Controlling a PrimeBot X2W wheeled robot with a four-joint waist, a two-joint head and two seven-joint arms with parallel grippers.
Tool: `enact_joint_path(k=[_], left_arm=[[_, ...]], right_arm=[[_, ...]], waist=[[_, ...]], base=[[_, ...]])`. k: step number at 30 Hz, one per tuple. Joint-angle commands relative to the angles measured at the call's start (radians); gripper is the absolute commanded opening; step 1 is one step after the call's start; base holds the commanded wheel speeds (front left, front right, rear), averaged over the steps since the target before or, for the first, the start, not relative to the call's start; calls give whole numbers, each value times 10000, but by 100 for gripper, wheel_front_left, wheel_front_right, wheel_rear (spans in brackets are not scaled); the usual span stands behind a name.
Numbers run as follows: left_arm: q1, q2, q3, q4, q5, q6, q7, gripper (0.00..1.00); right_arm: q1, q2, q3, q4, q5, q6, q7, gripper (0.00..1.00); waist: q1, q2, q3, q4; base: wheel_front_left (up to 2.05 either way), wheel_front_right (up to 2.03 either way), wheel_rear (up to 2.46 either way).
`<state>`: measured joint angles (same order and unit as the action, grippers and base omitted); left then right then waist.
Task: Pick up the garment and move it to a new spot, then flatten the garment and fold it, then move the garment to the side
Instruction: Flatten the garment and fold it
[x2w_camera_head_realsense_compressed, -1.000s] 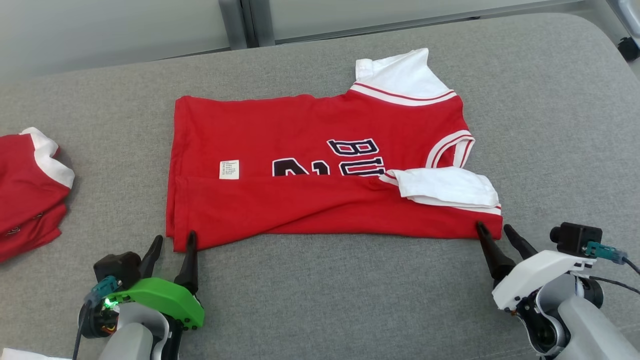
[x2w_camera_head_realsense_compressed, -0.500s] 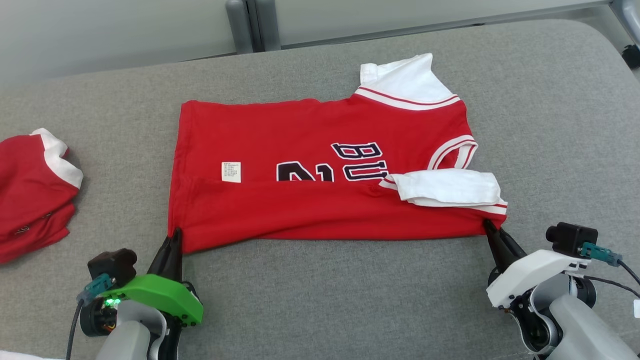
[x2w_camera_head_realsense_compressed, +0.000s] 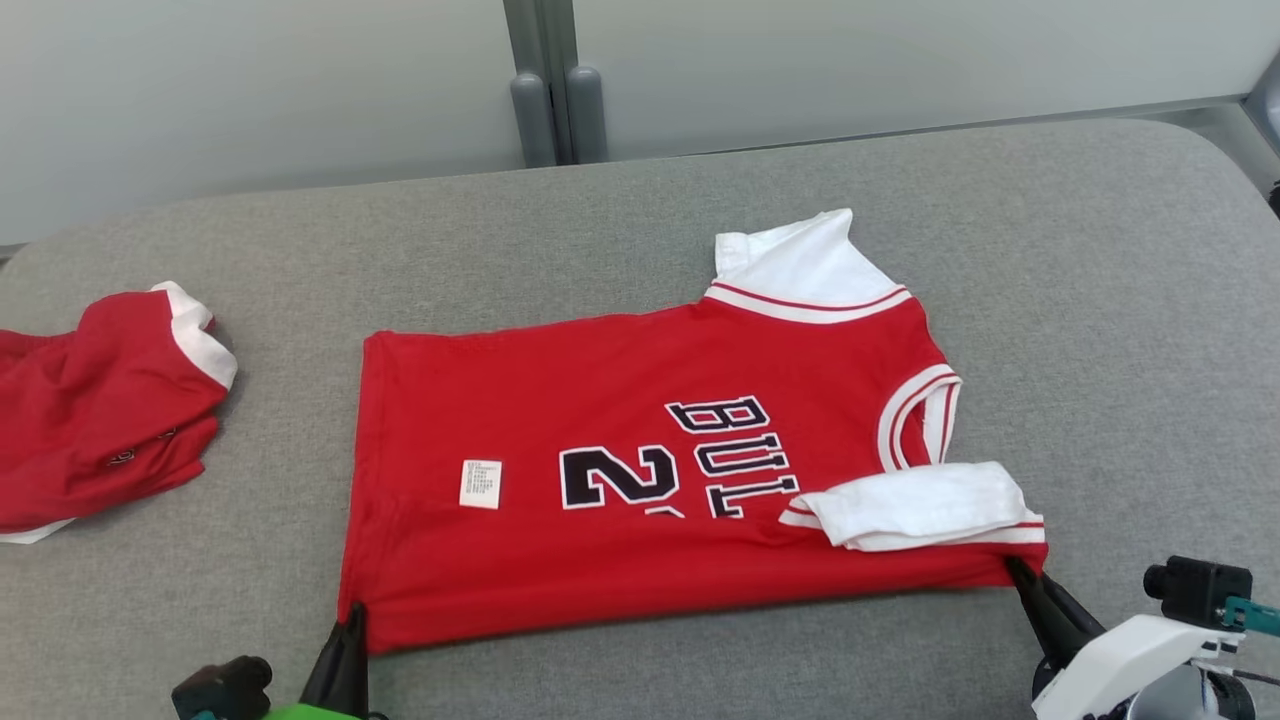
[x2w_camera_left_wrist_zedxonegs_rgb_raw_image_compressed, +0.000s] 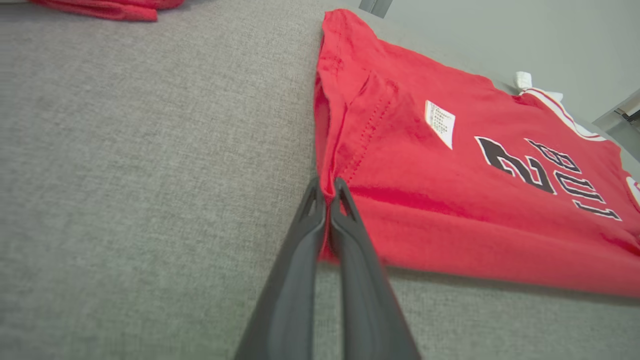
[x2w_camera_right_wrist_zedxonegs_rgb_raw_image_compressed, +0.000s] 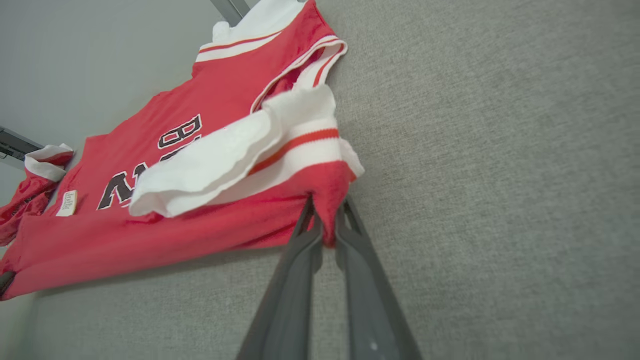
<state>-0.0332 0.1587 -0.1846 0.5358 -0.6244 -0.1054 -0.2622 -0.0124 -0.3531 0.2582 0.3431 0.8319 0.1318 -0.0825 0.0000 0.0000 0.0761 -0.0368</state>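
Open before, left tool (x2w_camera_head_realsense_compressed: 352, 618) and right tool (x2w_camera_head_realsense_compressed: 1017, 570) now clench the jersey (x2w_camera_head_realsense_compressed: 560, 400) by its corners.

Before me: grey woven surface (x2w_camera_head_realsense_compressed: 1100, 300), padded look, far corners rounded. Behind it, pale grey-green wall panels (x2w_camera_head_realsense_compressed: 250, 90), matte. Between panels, darker grey upright posts (x2w_camera_head_realsense_compressed: 548, 100), pair side by side, rounded feet at surface's far edge. Light even, diffuse; shadows I see are soft.

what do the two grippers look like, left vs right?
Both end in two long, tapering dark fingers. The left gripper has a green shell beside a black left-wrist camera. The right gripper has a white shell, a black right-wrist camera and a teal plug.
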Motion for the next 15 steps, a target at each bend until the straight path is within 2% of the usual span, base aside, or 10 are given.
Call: enact_joint_path(k=[1, 4, 5, 6, 7, 15], left_arm=[[242, 2, 25, -71, -65, 89, -10, 0], [513, -31, -111, -247, 116, 231, -19, 0], [538, -60, -146, -339, 172, 274, -21, 17], [543, -69, -137, -428, 248, 295, -26, 84], [545, -46, -154, -466, 331, 275, -30, 100], [527, -277, 453, -1601, 1188, 299, -32, 100]], right_arm=[[295, -27, -212, -130, -86, -22, 150, 0], [732, 217, -675, -414, -160, -22, 390, 0], [791, 288, -814, -473, -262, -22, 387, 16], [857, 426, -925, -541, -345, -22, 389, 85], [908, 547, -992, -573, -427, -20, 434, 100], [811, 1141, -1545, -1227, -1391, -17, 67, 100]], waist=[[0, 0, -57, 114], [0, 0, -92, 191], [0, 0, -105, 208], [0, 0, -117, 225], [0, 0, -128, 232], [0, 0, -330, 183]], base=[[0, 0, 0], [0, 0, 0], [0, 0, 0], [0, 0, 0], [0, 0, 0], [0, 0, 0]])
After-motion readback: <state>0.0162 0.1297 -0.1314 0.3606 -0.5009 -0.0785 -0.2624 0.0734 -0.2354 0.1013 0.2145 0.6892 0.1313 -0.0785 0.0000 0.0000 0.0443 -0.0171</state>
